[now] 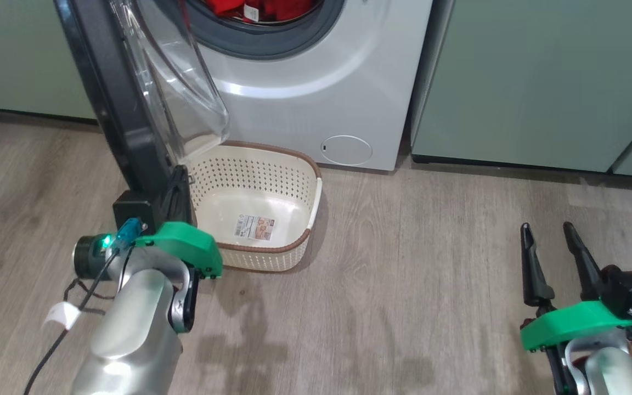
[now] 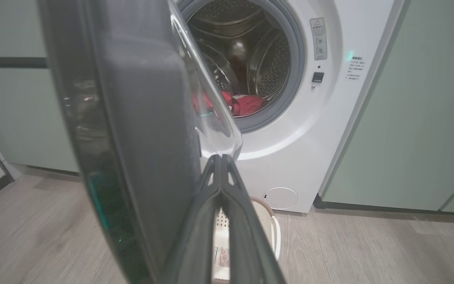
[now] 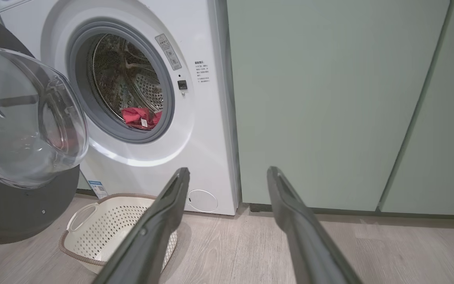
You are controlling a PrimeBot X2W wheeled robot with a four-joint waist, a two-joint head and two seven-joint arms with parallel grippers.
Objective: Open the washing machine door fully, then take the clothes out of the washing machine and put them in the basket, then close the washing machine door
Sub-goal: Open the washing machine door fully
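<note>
In the steel drum [image 3: 132,79] of the one washing machine [image 3: 211,130], at the bottom near the opening, lie the clothes [image 3: 132,116]. They form a red heap with a small white tag [image 3: 144,122] showing; how many garments it holds cannot be told.

The single washing machine door [image 1: 124,109] stands swung out at the left of the drum opening. Its black rim is seen nearly edge-on in the head view, and its clear bulging window [image 3: 26,118] faces right.

One basket [image 1: 316,186], cream and perforated with a brown rim, stands on the floor [image 1: 431,247] just in front of the machine's lower front, partly under the door's window. A printed label [image 1: 254,226] on its bare bottom is too small to read.

The machine's front bears a warning sticker [image 3: 168,51] beside the drum opening, a few lines of small print [image 3: 200,71] and a blue sticker [image 3: 97,188] at its lower left corner, none legible.

The left gripper [image 2: 221,159] has its fingers pressed together with nothing seen between them, close beside the door's lower edge; whether it touches the door cannot be told. The right gripper [image 1: 546,227] hangs over the floor well to the right of the basket, its two fingers spread apart and holding nothing. Pale green cabinets [image 1: 513,82] flank the machine on both sides.
</note>
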